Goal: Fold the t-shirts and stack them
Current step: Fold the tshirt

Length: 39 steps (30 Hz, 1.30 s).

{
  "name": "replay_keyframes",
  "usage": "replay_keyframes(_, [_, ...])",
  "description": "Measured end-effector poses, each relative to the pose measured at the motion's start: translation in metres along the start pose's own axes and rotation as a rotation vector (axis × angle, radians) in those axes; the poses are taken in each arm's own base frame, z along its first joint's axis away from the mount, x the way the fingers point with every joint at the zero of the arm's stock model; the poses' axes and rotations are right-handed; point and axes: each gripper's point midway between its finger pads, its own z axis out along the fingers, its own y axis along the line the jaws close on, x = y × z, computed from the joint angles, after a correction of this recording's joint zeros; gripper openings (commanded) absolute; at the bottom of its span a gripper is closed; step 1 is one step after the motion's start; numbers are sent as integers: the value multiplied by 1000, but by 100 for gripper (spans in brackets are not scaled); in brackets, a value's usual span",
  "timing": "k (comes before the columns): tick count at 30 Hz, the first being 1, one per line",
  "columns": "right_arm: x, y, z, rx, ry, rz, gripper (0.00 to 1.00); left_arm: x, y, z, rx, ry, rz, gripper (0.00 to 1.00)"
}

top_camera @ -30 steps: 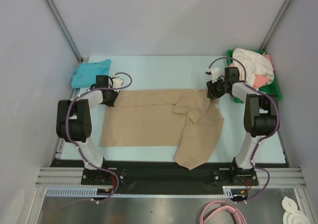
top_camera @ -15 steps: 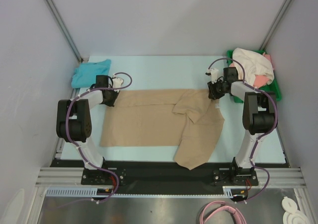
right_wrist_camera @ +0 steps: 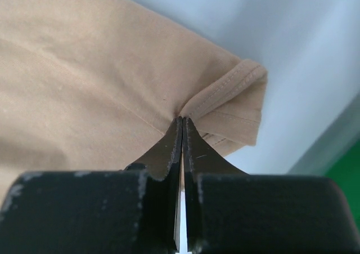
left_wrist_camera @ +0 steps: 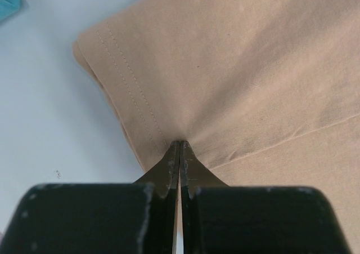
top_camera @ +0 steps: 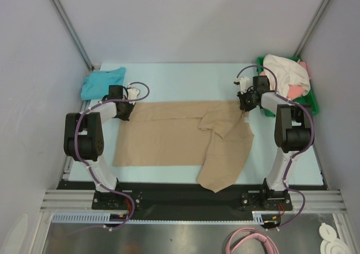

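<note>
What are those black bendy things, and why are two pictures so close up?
Those are two robot arms bolted to a table. The wide picture looks down from above. The two close-up pictures come from small cameras on each arm's wrist, so its black fingers fill the bottom. A tan t-shirt lies spread on the table. The left gripper is pinched shut on its far left corner, and the right gripper on its far right corner. A teal t-shirt lies at the far left. A green tray at the far right holds a cream t-shirt and a pink t-shirt.
</note>
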Motion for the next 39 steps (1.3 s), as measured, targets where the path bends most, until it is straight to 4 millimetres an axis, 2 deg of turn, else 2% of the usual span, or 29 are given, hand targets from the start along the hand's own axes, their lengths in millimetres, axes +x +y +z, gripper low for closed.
replay_keyframes(13, [-3,-19,7,77,8,-4,0,-7,15,7,-57,10,11,0])
replay_keyframes(18, [-4,-23,7,99,2,3,6,-10,19,7,-81,1,11,0])
replay_keyframes(19, [-5,-25,7,107,-2,2,9,-10,22,7,-95,-4,12,1])
replay_keyframes(20, [-7,-26,7,115,-8,0,24,-11,23,6,-106,-9,11,0])
replay_keyframes(21, [-8,-28,6,125,-18,-3,31,-10,25,4,-118,-14,10,0])
replay_keyframes(23, [-8,-27,-1,136,-34,-8,38,-6,26,-3,-140,-17,10,0])
replay_keyframes(25, [-11,-24,-18,143,-63,-16,39,-6,26,-16,-151,-36,9,1])
replay_keyframes(30, [-38,-1,-86,127,-220,-108,37,-31,26,-66,-197,-162,21,4])
replay_keyframes(32, [-50,14,-114,97,-300,-189,35,-43,24,-84,-208,-218,29,4])
replay_keyframes(33, [-46,24,-118,67,-307,-226,33,-47,21,-89,-210,-238,32,4])
replay_keyframes(34, [-49,33,-131,56,-337,-269,33,-48,18,-92,-208,-253,35,3])
replay_keyframes(36, [-39,57,-136,9,-353,-373,35,-44,11,-90,-189,-254,37,3])
replay_keyframes(39, [2,99,-122,-114,-292,-489,38,-25,-6,-77,-125,-218,23,3])
